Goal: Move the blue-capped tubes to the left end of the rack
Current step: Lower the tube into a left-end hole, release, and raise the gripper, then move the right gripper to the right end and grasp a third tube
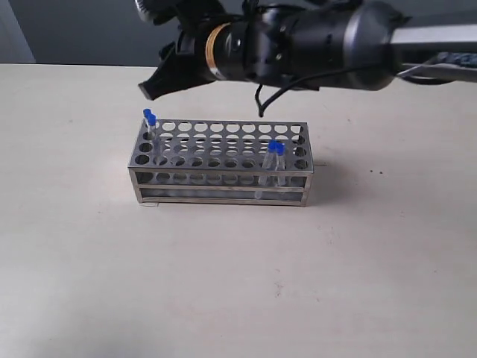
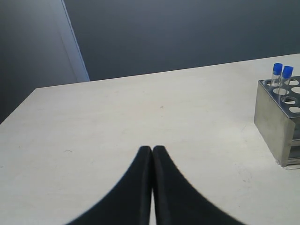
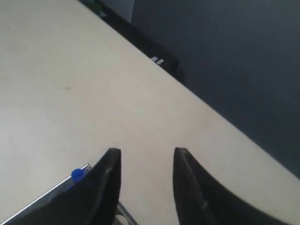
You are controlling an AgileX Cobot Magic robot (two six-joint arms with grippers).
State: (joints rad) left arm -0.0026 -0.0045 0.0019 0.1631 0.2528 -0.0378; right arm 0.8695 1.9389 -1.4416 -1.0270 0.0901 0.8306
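Observation:
The steel rack [image 1: 220,164] stands in the middle of the table. Two blue-capped tubes [image 1: 150,124] stand in its far-left corner holes, and they show again in the left wrist view [image 2: 281,77]. Two more blue-capped tubes [image 1: 275,158] stand near the rack's right end, toward the front. My right arm reaches across above and behind the rack, and its gripper [image 1: 149,88] hangs open and empty just above the left-end tubes. In the right wrist view the right gripper [image 3: 146,154] is open over bare table, with one blue cap [image 3: 77,175] beside a finger. My left gripper [image 2: 152,150] is shut and empty, left of the rack.
The rack's left end wall [image 2: 274,126] shows at the edge of the left wrist view. The pale table [image 1: 238,283] runs back to a dark wall. The right arm's black body [image 1: 298,41] and a hanging cable [image 1: 260,101] cross above the rack's back.

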